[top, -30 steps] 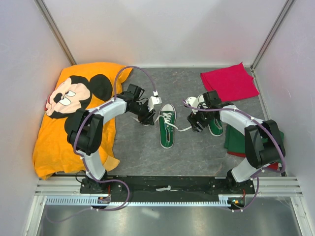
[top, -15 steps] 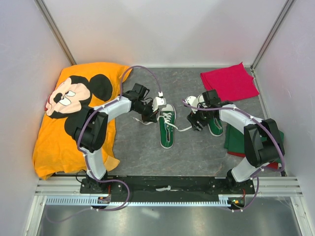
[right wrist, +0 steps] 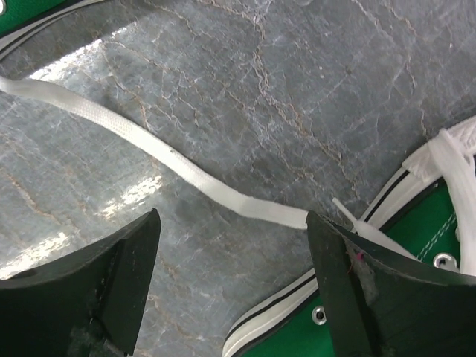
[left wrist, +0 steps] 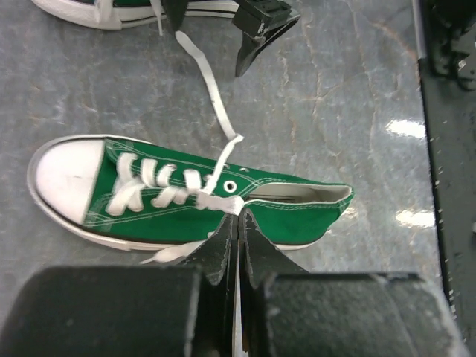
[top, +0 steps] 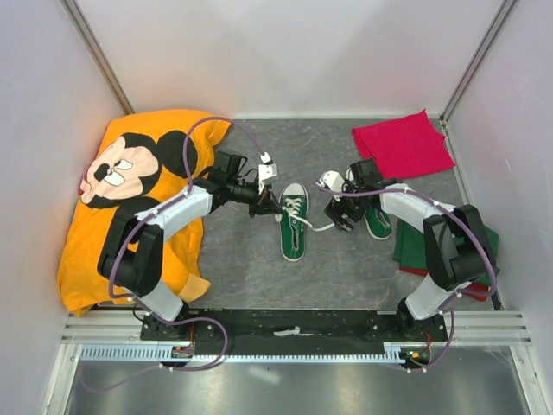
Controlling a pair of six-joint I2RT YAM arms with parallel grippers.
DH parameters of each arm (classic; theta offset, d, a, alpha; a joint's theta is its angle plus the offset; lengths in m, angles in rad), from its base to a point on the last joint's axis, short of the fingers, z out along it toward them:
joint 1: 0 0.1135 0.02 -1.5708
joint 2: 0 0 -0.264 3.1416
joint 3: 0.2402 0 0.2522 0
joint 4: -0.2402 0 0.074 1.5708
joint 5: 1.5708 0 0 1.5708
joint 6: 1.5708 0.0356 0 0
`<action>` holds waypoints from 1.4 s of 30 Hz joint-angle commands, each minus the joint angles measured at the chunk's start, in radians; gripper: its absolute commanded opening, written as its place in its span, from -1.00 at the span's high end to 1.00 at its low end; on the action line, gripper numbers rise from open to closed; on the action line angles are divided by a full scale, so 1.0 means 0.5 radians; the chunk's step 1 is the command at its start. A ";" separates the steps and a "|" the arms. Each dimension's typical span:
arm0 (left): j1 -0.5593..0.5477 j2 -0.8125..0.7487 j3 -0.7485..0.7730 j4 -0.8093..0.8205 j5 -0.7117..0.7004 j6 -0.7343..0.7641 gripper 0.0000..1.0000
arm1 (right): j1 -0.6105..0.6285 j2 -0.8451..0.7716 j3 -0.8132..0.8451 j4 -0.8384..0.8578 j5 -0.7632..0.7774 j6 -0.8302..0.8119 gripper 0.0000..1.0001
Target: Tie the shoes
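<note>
Grey stone-pattern mat (top: 251,268), white walls (top: 285,52). Orange Mickey shirt (top: 130,199) at frame left, red cloth (top: 402,143) upper right.

Centre green sneaker (top: 294,223) lies toe toward the top of the frame. The second sneaker (top: 378,221) is partly under my right arm.

My left pincer (left wrist: 238,219): jaws closed beside the centre sneaker's top eyelets, apparently pinching a lace strand (left wrist: 172,253).

My right pincer (right wrist: 232,222): jaws wide, straddling the free lace (right wrist: 186,175), which lies flat on the mat. It runs upper left to lower right, across the gap.

Right arm nearer. Judged next: descend, close.
</note>
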 commanded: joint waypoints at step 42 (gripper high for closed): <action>0.009 -0.099 -0.247 0.576 0.242 -0.073 0.97 | 0.493 0.729 1.486 -0.083 -0.571 0.689 1.00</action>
